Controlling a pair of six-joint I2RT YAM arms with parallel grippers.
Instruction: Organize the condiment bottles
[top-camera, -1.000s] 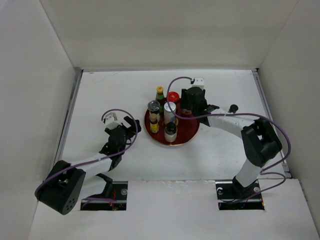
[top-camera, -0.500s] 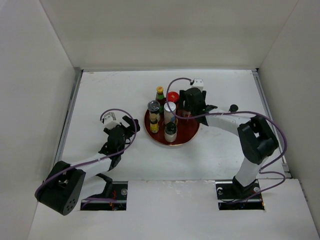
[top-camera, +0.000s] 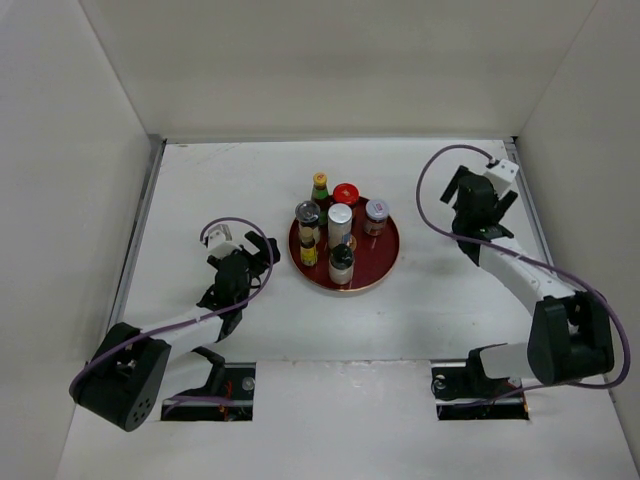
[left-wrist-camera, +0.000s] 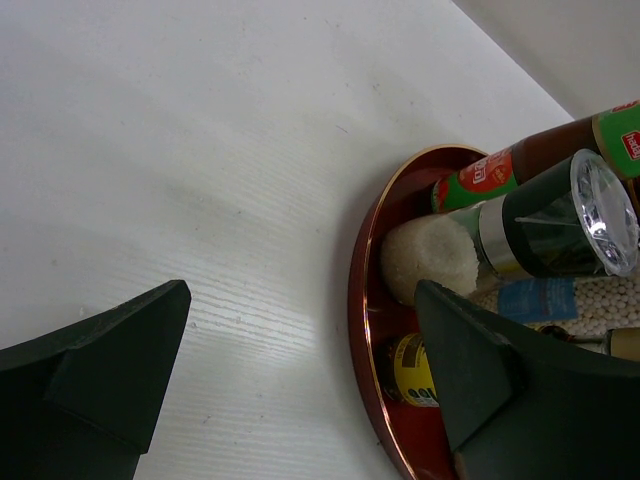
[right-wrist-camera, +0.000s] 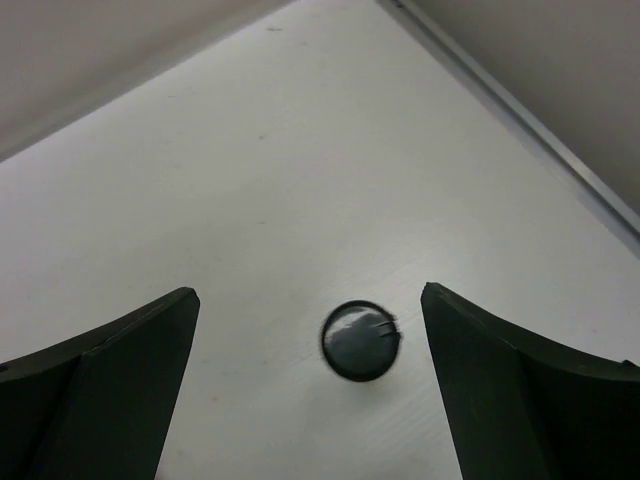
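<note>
The right gripper (top-camera: 472, 203) has left the red tray (top-camera: 388, 258) and has swung out to the far right part of the table (top-camera: 440, 290). The tray is now well apart on its left. Where the gripper was before, a jar with a silver cap (top-camera: 376, 212) now stands free on the tray. The fingers (right-wrist-camera: 110, 370) are spread wide, and a small black round thing (right-wrist-camera: 360, 341) lies below, between them.
</note>
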